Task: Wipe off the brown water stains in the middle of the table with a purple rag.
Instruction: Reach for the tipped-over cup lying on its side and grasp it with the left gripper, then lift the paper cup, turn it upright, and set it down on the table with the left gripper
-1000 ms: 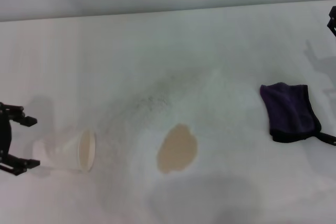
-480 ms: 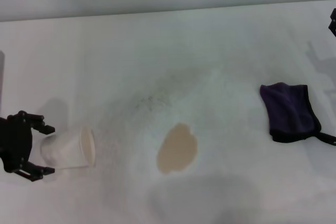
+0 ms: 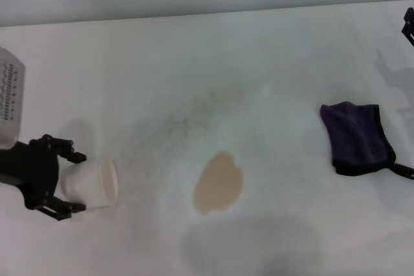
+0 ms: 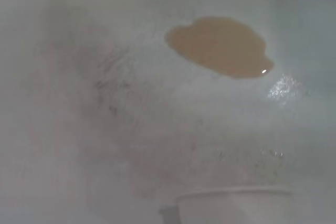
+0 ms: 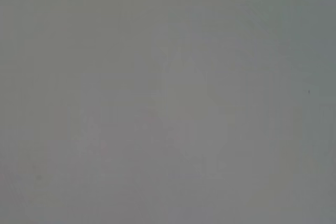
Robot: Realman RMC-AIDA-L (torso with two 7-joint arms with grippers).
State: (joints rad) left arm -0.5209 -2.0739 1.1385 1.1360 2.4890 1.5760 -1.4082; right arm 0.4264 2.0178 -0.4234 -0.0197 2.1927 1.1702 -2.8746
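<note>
**Cup First, Rag Later**

Nearest the robot, the left claw [image 3: 65,182] had its fingers spread wide around the base of a white cup [image 3: 94,184] lying on its side, not yet squeezing it. It likely meant to get the cup out of the way before any wiping. Just past the cup sat the brown water stains [image 3: 219,182], one flat tan puddle in the middle of the table [image 3: 194,63]. The purple rag [image 3: 356,137] lay untouched, well apart on the right. Farthest off, the right claw [image 3: 409,27] waited at the edge; its grip could not be told.
</note>
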